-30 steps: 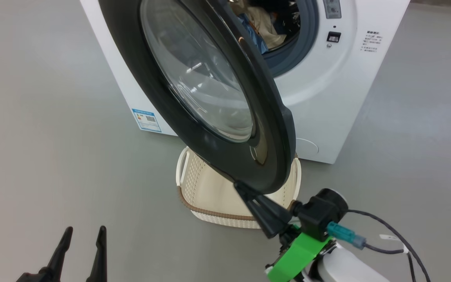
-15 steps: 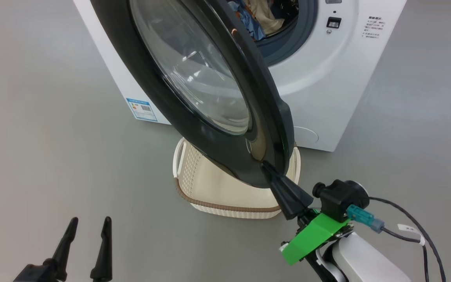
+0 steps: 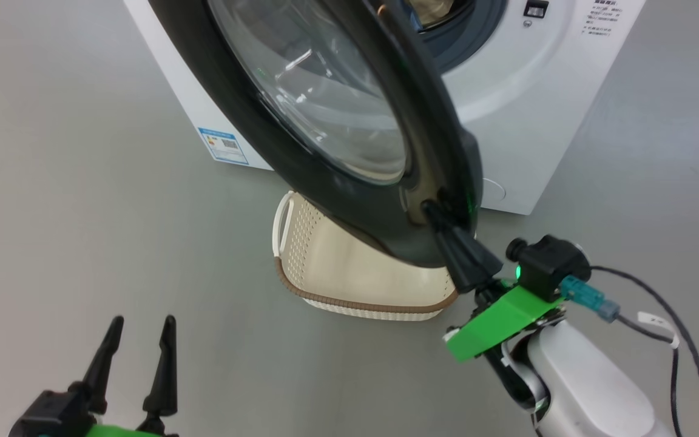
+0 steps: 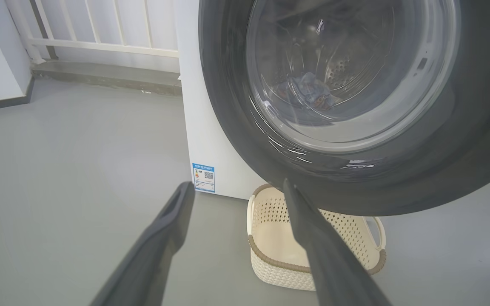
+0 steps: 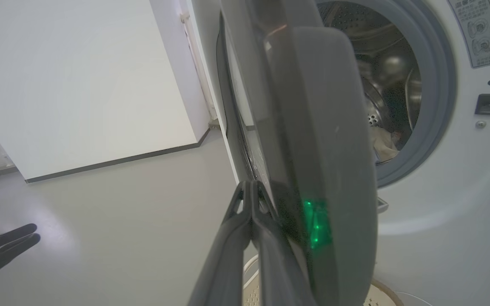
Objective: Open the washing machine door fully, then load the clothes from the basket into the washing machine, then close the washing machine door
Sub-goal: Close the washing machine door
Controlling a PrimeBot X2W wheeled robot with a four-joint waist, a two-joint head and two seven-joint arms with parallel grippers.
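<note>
**Pushing the door home with a closed right gripper**

Right gripper (image 3: pixel 430 209): jaws together, nothing held. The tip is pressed against the outer face of the washing machine door (image 3: pixel 319 115), low and by its free edge. My reading is that the paired fingers serve as a stiff poker, placed far from the hinge where a push swings the door most easily.

Left gripper (image 3: pixel 143 321): jaws apart and empty, hanging over bare floor (image 3: pixel 82 212) at near left, well clear of the door's swing.

The door is half open, on the left of the washing machine (image 3: pixel 537 121). The clothes (image 4: pixel 309 89) lie in the drum and show through the glass. A cream piece shows past the door's edge in the right wrist view.

The basket (image 3: pixel 355 273) is on the floor under the door, and the part of its inside I can see is bare. Loading looks done, with closing left.

Writing:
- Blue label sticker (image 3: pixel 223 145) with a square code, too small to read.
- Grey panel (image 5: pixel 479 34) with pictograms and fine print, illegible.
</note>
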